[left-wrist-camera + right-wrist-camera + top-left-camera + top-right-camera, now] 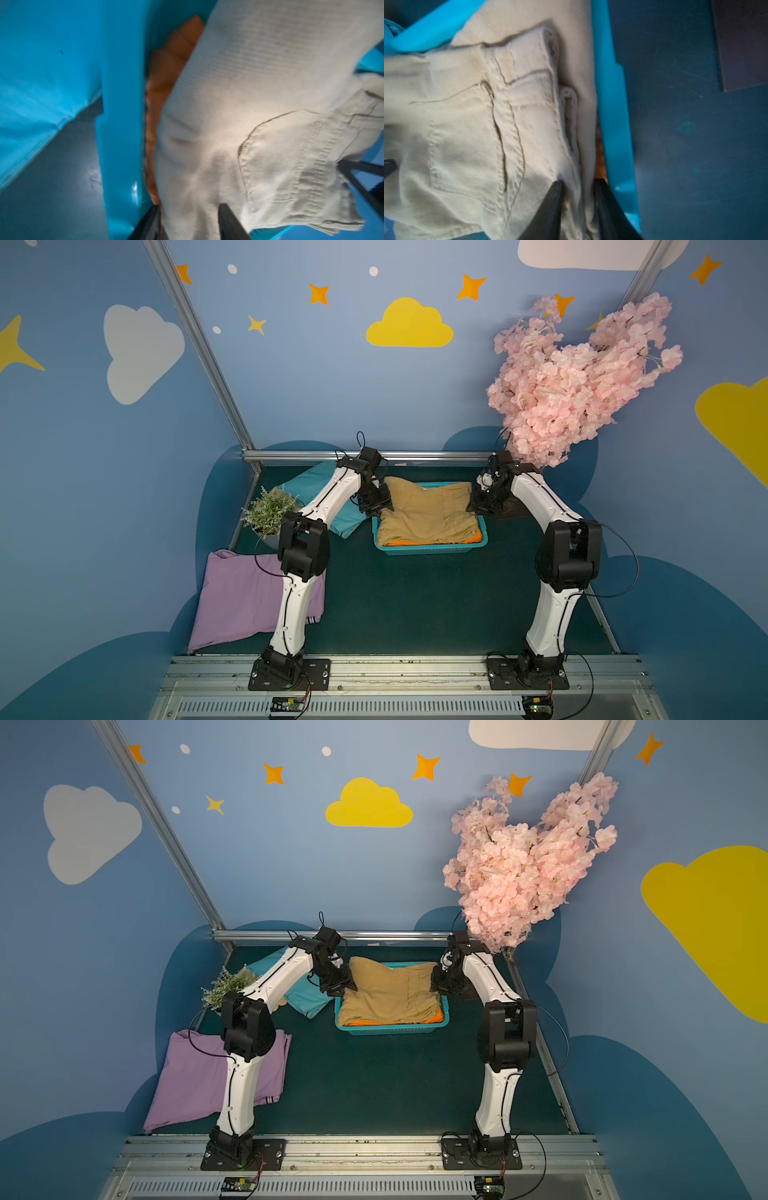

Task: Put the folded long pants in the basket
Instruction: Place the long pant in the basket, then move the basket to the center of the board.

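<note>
Frame centre: khaki pants (428, 512) atop orange pants (436, 540) in basket (432, 548). Jaws of left tool (189, 205) well apart, right tool (579, 181) narrower; both straddle khaki edges, no pinch apparent. Frame left: turquoise pants (311, 485), lilac pants (237, 597) on surface (415, 605). Likely soft, floppy, light; pinch both folded ends.

Evenly lit top views, smeared wrist views
We see the khaki pants (467, 135) blurred, and glare on the rim of the basket (134, 187).

The khaki pants (467, 145) are coarse woven cloth with stitched seams. The orange pants (166, 72) are softer cloth. The basket (122, 124) is smooth, glossy plastic. The surface (685, 145) is matt and scuffed.
</note>
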Available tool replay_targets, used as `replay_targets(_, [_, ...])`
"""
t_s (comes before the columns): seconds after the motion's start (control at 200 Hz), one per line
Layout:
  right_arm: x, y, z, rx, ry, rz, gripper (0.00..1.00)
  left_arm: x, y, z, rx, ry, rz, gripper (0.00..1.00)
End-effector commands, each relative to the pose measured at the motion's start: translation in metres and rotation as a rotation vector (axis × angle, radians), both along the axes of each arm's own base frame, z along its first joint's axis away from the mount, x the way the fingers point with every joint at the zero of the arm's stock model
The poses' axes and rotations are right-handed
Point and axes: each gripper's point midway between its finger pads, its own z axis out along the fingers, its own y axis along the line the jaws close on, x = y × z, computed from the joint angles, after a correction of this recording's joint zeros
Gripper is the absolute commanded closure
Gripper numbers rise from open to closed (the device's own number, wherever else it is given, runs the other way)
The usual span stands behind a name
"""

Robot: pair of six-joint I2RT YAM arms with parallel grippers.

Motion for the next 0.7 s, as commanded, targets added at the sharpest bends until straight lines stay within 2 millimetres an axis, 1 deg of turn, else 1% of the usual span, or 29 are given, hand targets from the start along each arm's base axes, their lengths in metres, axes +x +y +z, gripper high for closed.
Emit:
replay_targets(0.0, [-0.010,0.007,0.031,0.013,-0.070,0.014,0.60,-0.006,0.006,0.049,-0.005,-0.088,-0.010,0.34])
replay_targets(0.065, [-0.016,0.009,0.035,0.017,-0.080,0.017,0.57,-0.006,0.008,0.066,-0.009,-0.128,-0.011,0.28])
replay_targets(0.22, [-0.027,0.010,0.041,0.023,-0.097,0.014,0.50,-0.013,0.017,0.090,-0.001,-0.171,-0.008,0.27])
replay_targets(0.27, [-0.032,0.013,0.045,0.034,-0.103,0.025,0.46,-0.018,0.020,0.094,0.002,-0.174,-0.009,0.27])
replay_targets(0.29, [-0.034,0.014,0.046,0.031,-0.106,0.027,0.41,-0.020,0.021,0.096,0.002,-0.175,-0.009,0.27])
replay_targets(0.31, [-0.036,0.013,0.047,0.028,-0.109,0.026,0.39,-0.022,0.022,0.098,0.000,-0.177,-0.009,0.27])
replay_targets(0.34, [-0.039,0.013,0.050,0.023,-0.117,0.024,0.37,-0.025,0.024,0.100,-0.001,-0.179,-0.005,0.28])
replay_targets(0.4, [-0.045,0.014,0.054,0.028,-0.137,0.022,0.36,-0.031,0.026,0.107,-0.008,-0.203,-0.008,0.28])
replay_targets(0.416, [-0.046,0.014,0.056,0.029,-0.143,0.020,0.36,-0.031,0.032,0.107,0.015,-0.217,0.005,0.28])
replay_targets(0.466, [-0.052,0.014,0.060,0.028,-0.163,0.007,0.36,-0.035,0.038,0.112,0.028,-0.246,0.023,0.29])
replay_targets(0.606, [-0.061,0.028,0.075,0.056,-0.229,0.016,0.37,-0.049,0.048,0.123,-0.011,-0.338,0.078,0.29])
replay_targets(0.696, [-0.067,0.040,0.083,0.073,-0.255,0.043,0.37,-0.060,0.063,0.127,-0.019,-0.359,0.119,0.29])
